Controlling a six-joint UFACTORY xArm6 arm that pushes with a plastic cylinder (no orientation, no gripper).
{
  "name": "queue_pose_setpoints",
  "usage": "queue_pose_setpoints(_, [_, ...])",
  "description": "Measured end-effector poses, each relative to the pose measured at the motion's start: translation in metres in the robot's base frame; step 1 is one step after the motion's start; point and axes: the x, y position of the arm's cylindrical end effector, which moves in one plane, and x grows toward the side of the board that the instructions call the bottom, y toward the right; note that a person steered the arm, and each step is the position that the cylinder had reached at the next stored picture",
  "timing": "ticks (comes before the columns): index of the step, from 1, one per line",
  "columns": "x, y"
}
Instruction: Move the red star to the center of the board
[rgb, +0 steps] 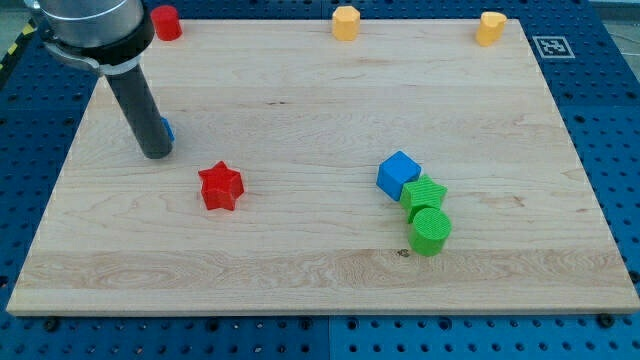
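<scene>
Wooden board (300, 270), broad and pale, on a blue pegged table (590, 90). No fingers here to open or close: only a dark rod ending in my tip (155, 155), holding nothing.

Taking the red star (221, 187) as the landmark: lying left of the board's middle, a little low. My tip up and to the view's left of the star, apart from it, not touching. Hard behind the tip, a sliver of a blue block (167, 130), shape hidden. Well to the star's right, a tight cluster: blue cube (398, 173), green star (424, 193), green cylinder (431, 231), each touching the next. Far above the star along the top edge, a red cylinder (166, 22), a yellow block (345, 22), another yellow block (490, 27).

Likely trouble: pushing from the present upper-left angle would probably send the star down and right, missing centre. Off-centre contact on a point could spin the star off the tip. Overshoot to the right risks striking the blue cube and scattering the cluster. Swinging round may also drag the hidden blue block along
</scene>
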Motion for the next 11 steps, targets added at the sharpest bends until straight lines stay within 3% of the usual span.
queue_pose_setpoints(2, [0.048,0.001])
queue_pose_setpoints(4, [0.093,0.043])
queue_pose_setpoints(8, [0.036,0.075])
queue_pose_setpoints(11, [0.045,0.088])
